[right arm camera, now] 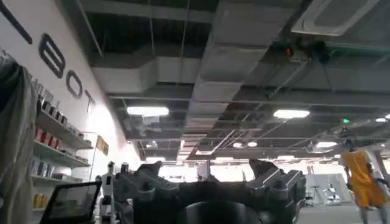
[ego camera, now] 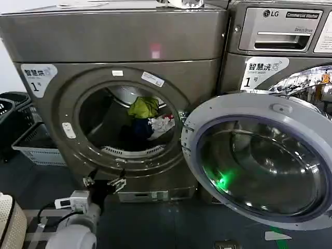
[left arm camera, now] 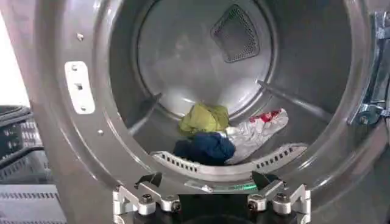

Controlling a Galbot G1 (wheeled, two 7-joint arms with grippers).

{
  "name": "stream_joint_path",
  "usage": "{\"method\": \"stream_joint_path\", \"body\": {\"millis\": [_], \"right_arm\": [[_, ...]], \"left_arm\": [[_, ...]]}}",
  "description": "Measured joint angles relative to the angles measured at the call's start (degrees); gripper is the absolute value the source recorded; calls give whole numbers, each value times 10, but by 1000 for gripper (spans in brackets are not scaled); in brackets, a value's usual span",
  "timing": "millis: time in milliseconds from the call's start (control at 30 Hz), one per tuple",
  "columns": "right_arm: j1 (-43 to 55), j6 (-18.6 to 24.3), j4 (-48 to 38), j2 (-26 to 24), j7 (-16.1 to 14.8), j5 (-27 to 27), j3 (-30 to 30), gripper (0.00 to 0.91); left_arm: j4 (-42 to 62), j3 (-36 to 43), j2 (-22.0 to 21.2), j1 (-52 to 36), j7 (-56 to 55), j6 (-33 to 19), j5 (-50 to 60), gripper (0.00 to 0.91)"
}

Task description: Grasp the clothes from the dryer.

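The dryer [ego camera: 119, 104] stands with its door [ego camera: 259, 161] swung wide to the right. The clothes [left arm camera: 222, 137] lie in a small heap on the drum floor, near its front lip: yellow-green at the back, navy in front, white with red marks to the right. The left tool [ego camera: 104, 182] hovers just outside the porthole, below its lower rim, fingers spread and pinching nothing. The right tool [right arm camera: 210, 182] points up at a ceiling, fingers spread, nothing between them.
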Motion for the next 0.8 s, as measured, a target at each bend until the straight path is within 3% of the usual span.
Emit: {"method": "stream_joint_path", "body": {"millis": [800], "right_arm": [[-2, -2, 1, -6, 0, 2, 3, 907]], "left_arm": [[3, 5, 2, -7, -2, 0, -1, 907]]}}
